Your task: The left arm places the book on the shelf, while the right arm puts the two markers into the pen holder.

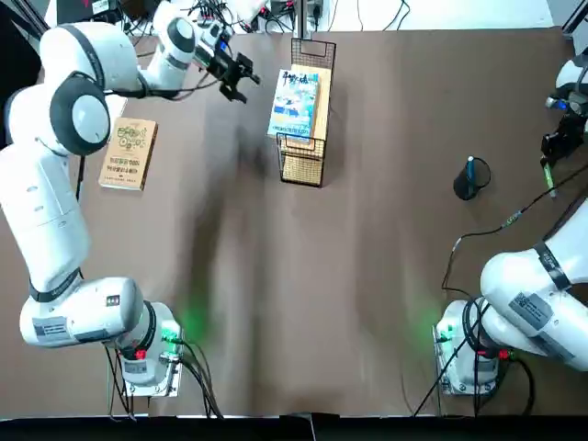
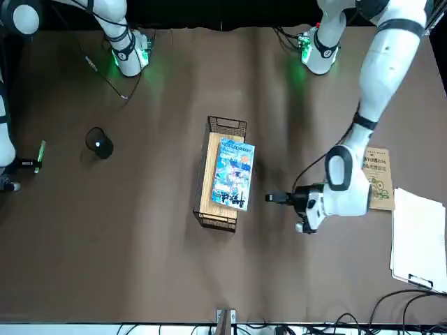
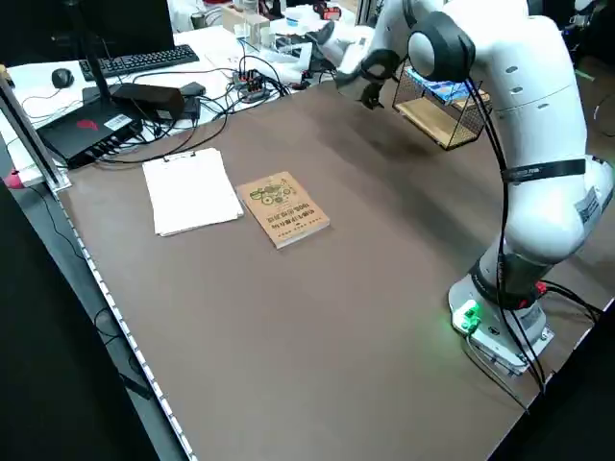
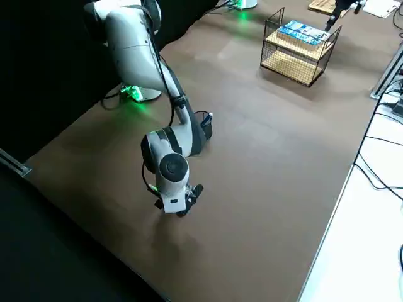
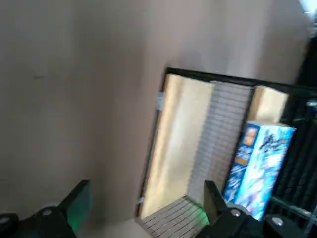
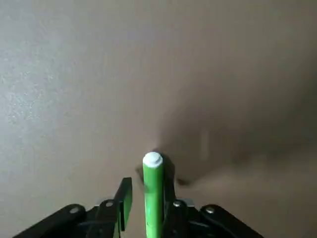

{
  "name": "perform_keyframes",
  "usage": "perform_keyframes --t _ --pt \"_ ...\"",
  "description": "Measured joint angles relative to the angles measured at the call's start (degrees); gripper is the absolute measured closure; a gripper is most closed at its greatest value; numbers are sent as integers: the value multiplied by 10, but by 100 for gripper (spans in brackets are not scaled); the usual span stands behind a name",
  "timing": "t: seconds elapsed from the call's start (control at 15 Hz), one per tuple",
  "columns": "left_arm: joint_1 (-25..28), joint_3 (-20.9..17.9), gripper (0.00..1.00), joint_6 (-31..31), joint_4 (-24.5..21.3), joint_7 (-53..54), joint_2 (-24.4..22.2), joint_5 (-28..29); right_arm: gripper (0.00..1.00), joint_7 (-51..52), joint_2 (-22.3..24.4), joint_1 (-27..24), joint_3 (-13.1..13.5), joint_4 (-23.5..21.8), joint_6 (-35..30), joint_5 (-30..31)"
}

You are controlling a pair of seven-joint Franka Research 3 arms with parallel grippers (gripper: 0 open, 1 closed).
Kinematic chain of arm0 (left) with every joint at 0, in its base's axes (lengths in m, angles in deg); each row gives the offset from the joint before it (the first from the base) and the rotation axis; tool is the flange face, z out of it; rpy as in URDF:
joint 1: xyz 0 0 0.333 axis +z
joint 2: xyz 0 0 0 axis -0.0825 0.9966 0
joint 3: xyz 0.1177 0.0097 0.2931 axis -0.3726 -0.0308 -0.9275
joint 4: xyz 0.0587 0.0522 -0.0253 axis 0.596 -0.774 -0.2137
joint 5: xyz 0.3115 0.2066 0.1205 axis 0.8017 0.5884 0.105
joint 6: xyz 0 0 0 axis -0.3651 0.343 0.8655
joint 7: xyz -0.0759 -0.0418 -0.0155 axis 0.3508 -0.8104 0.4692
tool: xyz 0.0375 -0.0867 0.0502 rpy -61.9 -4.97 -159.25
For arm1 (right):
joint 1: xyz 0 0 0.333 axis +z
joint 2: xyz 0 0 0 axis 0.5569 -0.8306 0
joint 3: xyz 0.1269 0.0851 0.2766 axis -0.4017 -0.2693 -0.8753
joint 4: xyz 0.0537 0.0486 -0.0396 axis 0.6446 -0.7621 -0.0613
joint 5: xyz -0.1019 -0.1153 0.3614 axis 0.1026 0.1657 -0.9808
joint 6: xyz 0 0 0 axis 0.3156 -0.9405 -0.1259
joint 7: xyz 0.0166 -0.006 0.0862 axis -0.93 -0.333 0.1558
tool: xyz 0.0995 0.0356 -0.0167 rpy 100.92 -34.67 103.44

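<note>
The light blue book [image 1: 296, 101] lies flat on top of the wire shelf [image 1: 304, 170] at the back middle, also seen in the front view as book [image 2: 232, 173] on shelf [image 2: 207, 178]. My left gripper [image 1: 237, 75] hovers open just left of the shelf, holding nothing; its wrist view shows the shelf [image 5: 178, 148] and book [image 5: 257, 168] ahead. My right gripper [image 1: 558, 147] at the far right is open around the green marker [image 6: 152, 191], seen from above as marker [image 1: 548, 175]. The blue marker [image 1: 470, 166] stands in the black pen holder [image 1: 469, 181], left of the right gripper.
A tan-brown book [image 1: 128, 152] lies at the left of the table. A white paper sheet [image 3: 190, 189] rests beyond it near the table edge. Cables trail from the right arm's base [image 1: 469, 354]. Monitors and cables crowd the desk behind the table.
</note>
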Motion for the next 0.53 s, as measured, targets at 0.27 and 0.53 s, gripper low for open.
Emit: perform_keyframes --t 0.27,0.53 --pt "13 0 1 21 0 -128 -35 204 71 -1 -7 0 0 1 1 1" --pt "22 -6 0 81 9 -187 -95 355 82 0 -7 1 0 2 -1 3"
